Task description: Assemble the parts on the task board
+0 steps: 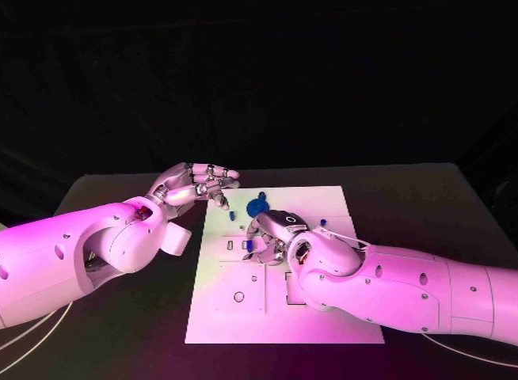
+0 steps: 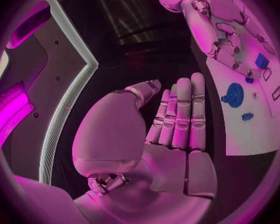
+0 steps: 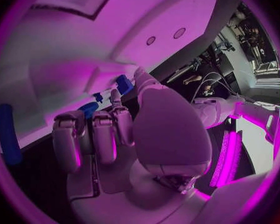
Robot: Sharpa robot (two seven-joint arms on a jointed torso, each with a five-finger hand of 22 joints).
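Task board on black table; right hand pinches blue part; left hand released.

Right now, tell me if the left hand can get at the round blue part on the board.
Probably yes. The left hand hovers open at the task board's far left corner, and the round blue part lies uncovered just beside it; the right hand sits nearer, not between.

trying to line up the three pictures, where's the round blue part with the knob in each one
Head view: the round blue part lies on the task board, just beyond the right hand.
Left wrist view: round blue part on the board, beside the right hand.
Right wrist view: I cannot tell it apart from the blue pieces at the fingertips.
Shared landmark: the white task board.
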